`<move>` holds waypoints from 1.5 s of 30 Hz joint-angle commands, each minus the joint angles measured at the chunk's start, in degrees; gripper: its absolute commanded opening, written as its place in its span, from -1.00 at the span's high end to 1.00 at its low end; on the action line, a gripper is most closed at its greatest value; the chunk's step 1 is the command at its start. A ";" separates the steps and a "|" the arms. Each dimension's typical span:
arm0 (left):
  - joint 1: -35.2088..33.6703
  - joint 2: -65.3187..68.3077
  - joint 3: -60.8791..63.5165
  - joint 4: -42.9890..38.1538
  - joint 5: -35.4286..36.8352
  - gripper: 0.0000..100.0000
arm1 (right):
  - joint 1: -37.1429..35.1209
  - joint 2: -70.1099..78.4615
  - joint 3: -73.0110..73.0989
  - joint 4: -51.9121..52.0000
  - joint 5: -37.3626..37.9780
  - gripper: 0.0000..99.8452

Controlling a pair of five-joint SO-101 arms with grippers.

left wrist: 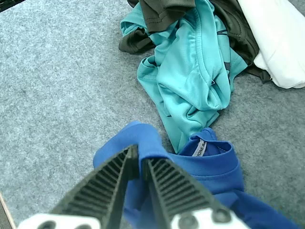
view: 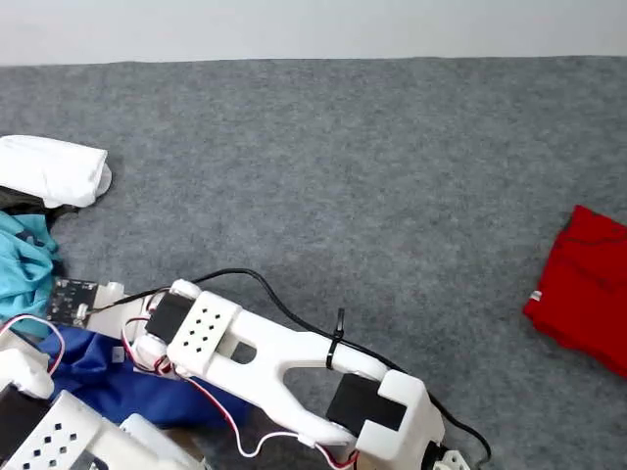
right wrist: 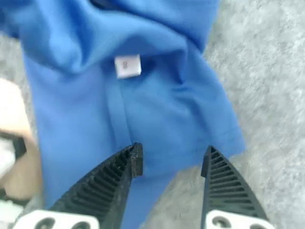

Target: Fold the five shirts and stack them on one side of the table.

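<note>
1. Closest in, the left claw (left wrist: 139, 164) is clamped on a thin fold of the blue shirt (left wrist: 214, 171). The right claw (right wrist: 171, 160) is held open just above the same shirt.
2. Only a small pinch is held, so the fabric could slip out once it's lifted.
3. Just beyond, the teal shirt (left wrist: 190, 71) is touching the blue collar and could get dragged along.
4. Farther off, the white shirt (view: 54, 168) is bunched beside it, and the red shirt (view: 583, 289) is parked well apart.

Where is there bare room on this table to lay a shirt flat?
Bare: the wide grey stretch of table between the white shirt and the red shirt, beyond the arm. Crowded: the high view's left edge, where the dark shirt, teal shirt and blue shirt bunch together beside the white one.
</note>
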 commanded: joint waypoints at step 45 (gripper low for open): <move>0.44 -0.62 -1.63 -1.41 0.18 0.99 | -0.48 6.46 -3.16 -9.89 5.98 0.97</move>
